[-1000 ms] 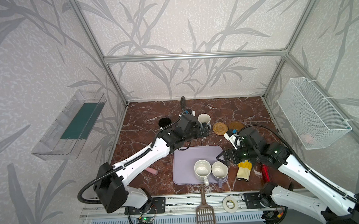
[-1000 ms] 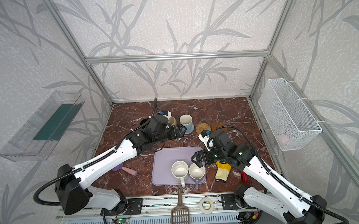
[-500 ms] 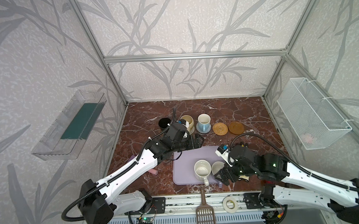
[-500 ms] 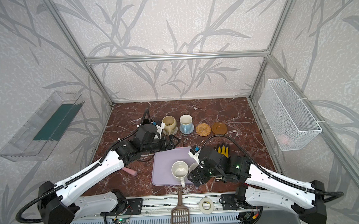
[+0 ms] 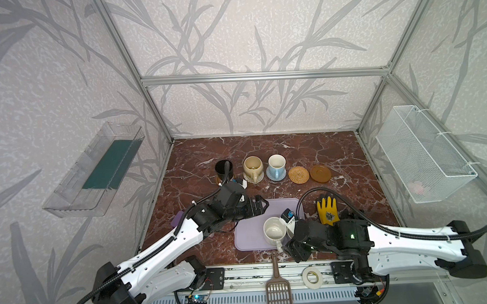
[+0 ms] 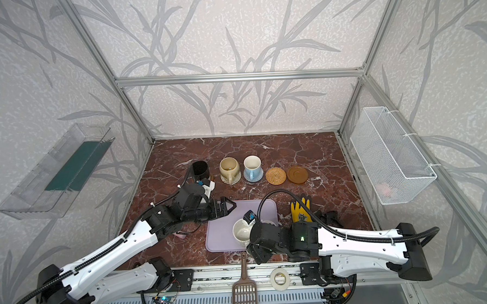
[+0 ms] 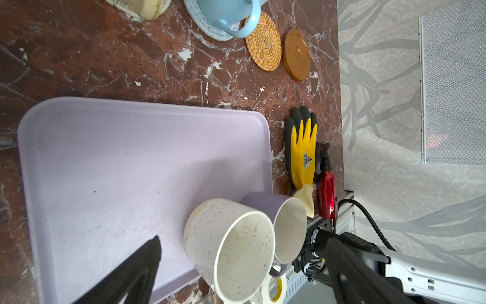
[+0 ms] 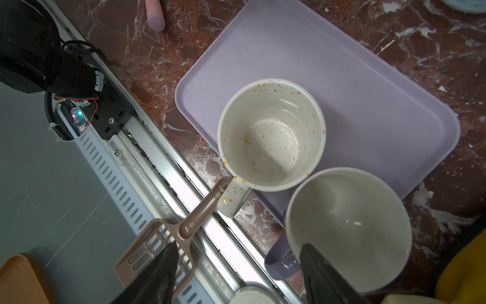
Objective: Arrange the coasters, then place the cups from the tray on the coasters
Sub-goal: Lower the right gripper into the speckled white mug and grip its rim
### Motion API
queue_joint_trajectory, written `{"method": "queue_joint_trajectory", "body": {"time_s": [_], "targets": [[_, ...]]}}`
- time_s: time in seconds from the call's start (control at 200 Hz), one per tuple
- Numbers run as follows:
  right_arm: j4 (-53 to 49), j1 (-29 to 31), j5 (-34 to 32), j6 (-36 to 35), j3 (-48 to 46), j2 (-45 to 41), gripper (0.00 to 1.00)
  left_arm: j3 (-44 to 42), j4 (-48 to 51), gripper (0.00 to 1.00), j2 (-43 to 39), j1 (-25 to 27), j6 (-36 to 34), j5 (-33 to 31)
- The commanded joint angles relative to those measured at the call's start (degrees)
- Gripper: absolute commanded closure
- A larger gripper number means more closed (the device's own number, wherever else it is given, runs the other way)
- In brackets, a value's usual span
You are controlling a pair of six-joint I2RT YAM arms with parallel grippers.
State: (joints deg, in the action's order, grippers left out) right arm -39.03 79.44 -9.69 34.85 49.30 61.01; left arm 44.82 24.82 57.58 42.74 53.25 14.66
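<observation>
Right gripper [image 8: 238, 246]: fingers apart, straddling handle of lavender mug [image 8: 349, 223]; contact unclear. Mug at corner of tray [image 8: 342, 65], touching cream mug [image 8: 271, 134]. Left gripper [image 5: 261, 205] spread wide over tray. Rattan coaster [image 5: 298, 174] and amber coaster [image 5: 320, 173] side by side behind tray.

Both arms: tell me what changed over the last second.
The left gripper, open, pulled back from the blue mug to the far edge of the tray. The right gripper swung back to the lavender mug, jaws narrowing about its handle. Nothing else moved.

Five cups [image 5: 274, 231], five coasters [image 5: 298, 175], one tray [image 5: 249, 240], one glove [image 5: 327, 211], one scoop [image 5: 279, 293].
</observation>
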Motion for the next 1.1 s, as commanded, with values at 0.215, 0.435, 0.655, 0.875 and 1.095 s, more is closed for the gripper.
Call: {"method": "queue_joint_trajectory", "body": {"time_s": [0.215, 0.435, 0.655, 0.875, 1.095], "targets": [[5.5, 3.0, -3.9, 5.4, -0.7, 5.0, 0.34, -4.9, 1.2, 0.01, -4.4, -0.2, 3.3, -0.9], [6.7, 3.7, -4.3, 8.6, -1.3, 8.7, 0.43, -5.4, 1.4, 0.01, -4.6, -0.3, 2.9, -1.2], [5.9, 4.2, -5.4, 9.6, -0.7, 10.7, 0.51, -5.5, 1.7, 0.01, -4.3, -0.3, 2.9, -1.1], [8.2, 4.2, -6.7, 10.5, -2.1, 11.9, 0.57, -5.4, 3.6, 0.01, -5.5, -0.3, 2.9, -2.1], [8.1, 4.1, -9.0, 12.1, -0.9, 14.6, 0.61, -6.6, 3.5, 0.01, -7.0, -0.3, 4.0, -3.4]]}}
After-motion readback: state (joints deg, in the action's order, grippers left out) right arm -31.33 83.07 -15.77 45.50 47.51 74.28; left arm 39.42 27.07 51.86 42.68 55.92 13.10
